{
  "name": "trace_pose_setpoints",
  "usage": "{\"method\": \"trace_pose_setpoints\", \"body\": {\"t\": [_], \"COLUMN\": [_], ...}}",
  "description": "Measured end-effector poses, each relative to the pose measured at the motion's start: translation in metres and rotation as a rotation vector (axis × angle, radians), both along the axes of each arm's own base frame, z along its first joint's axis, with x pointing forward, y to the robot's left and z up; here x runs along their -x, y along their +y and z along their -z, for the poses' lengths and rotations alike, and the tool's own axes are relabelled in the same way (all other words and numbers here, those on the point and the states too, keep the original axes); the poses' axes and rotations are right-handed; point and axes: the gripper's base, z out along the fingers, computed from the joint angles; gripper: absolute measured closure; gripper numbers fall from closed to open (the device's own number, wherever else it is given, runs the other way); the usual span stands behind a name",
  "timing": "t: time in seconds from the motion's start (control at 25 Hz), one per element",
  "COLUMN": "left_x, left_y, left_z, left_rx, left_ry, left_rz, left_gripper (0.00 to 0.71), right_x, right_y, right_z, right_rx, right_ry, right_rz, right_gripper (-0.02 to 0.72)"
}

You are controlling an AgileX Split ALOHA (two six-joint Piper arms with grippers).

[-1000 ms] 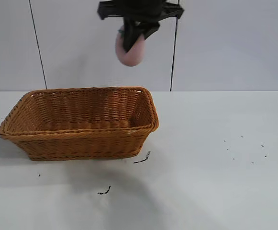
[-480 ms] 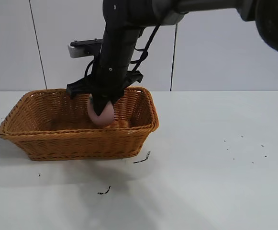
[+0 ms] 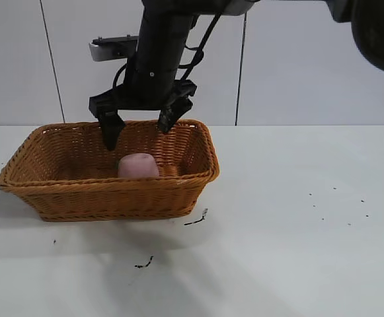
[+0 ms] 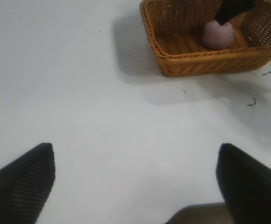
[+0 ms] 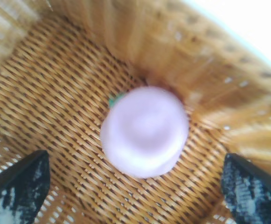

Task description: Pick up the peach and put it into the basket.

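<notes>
With the small pale pink peach (image 3: pixel 138 166) resting below my right gripper (image 3: pixel 139 125), jaws spread wide and empty, I'd lift straight up, clearing the orange-brown woven wicker basket (image 3: pixel 112 198) rim

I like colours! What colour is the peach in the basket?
Pale pink, with a tiny green stem. The peach shows best in the right wrist view, lying in the basket.

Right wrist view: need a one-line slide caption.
Small pale pink peach resting on the orange-brown woven wicker basket floor, directly beneath the open right hand.
</notes>
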Motion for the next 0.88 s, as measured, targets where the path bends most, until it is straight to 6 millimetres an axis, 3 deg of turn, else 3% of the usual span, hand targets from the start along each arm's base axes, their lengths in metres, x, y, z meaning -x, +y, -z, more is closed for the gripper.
{"method": "trace_pose_setpoints", "body": {"t": [0.16, 0.32, 0.52, 0.68, 0.88], "left_x": [0.0, 0.0, 0.0, 0.0, 0.0], "left_y": [0.0, 0.0, 0.0, 0.0, 0.0], "left_z": [0.0, 0.0, 0.0, 0.0, 0.0], "left_rx": [0.0, 0.0, 0.0, 0.0, 0.0], "left_ry": [0.0, 0.0, 0.0, 0.0, 0.0], "left_rz": [0.0, 0.0, 0.0, 0.0, 0.0], "left_gripper": [0.018, 0.018, 0.018, 0.018, 0.018], "right_x": [-0.029, -0.053, -0.068, -0.069, -0.063], "right_y": [-0.061, -0.135, -0.218, -0.254, -0.254], "right_z": [-0.007, -0.006, -0.005, -0.004, -0.01], "right_rx": [-0.004, 0.008, 0.01, -0.007, -0.02], "right_ry": [0.0, 0.018, 0.033, 0.062, 0.087], "right_rz": [0.145, 0.298, 0.464, 0.544, 0.539], "right_gripper": [0.014, 0.014, 0.014, 0.014, 0.014]}}
